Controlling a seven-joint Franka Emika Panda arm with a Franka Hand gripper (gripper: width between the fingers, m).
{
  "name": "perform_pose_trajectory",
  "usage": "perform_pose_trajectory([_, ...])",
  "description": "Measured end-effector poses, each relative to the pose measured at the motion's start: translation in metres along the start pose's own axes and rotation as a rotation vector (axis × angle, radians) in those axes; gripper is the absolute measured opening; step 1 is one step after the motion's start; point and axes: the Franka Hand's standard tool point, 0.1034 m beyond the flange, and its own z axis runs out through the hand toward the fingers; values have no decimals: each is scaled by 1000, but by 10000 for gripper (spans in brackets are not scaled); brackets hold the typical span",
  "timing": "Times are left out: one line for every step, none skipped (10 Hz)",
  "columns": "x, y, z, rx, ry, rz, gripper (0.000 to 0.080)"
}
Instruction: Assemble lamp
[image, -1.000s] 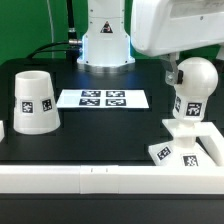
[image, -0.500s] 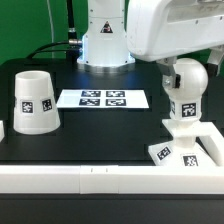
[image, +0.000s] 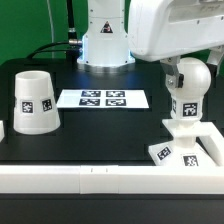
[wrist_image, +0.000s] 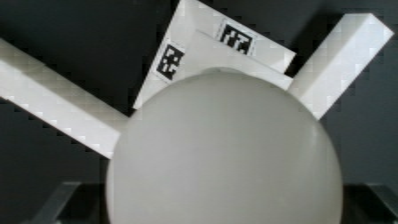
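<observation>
Fingers (image: 170, 72) sit at the white round-headed plastic bulb (image: 189, 82), gripping it. Bulb upright, long axis vertical, low square white base (image: 203, 148) directly beneath.

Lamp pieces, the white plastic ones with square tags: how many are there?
3: tapered cup-like shade, exterior view's left; round-headed bulb upright over low square base, right.

Robotics lab bench, matte black table (image: 100, 135) under the jaws of the gripper (image: 187, 74), long white rail (image: 90, 178) along its edge below them; thin flat white marker board (image: 103, 98) of printed square tags well aside of the jaws; white robot-arm pedestal (image: 104, 38) farther back
</observation>
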Motion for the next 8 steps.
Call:
perform_pose_trajectory([0,0,0,0,0,11,570])
perform_pose_trajectory([0,0,0,0,0,12,571])
perform_pose_trajectory([1,-1,0,12,5,116,571])
perform_pose_trajectory([2,-2,1,23,10,240,571])
perform_pose_trajectory([3,-1,1,26,17,331,573])
perform_pose_trajectory([3,0,1,28,17,438,573])
perform_pose_trajectory([2,1,1,34,15,532,573])
perform_pose_trajectory([1,2,1,34,14,621,573])
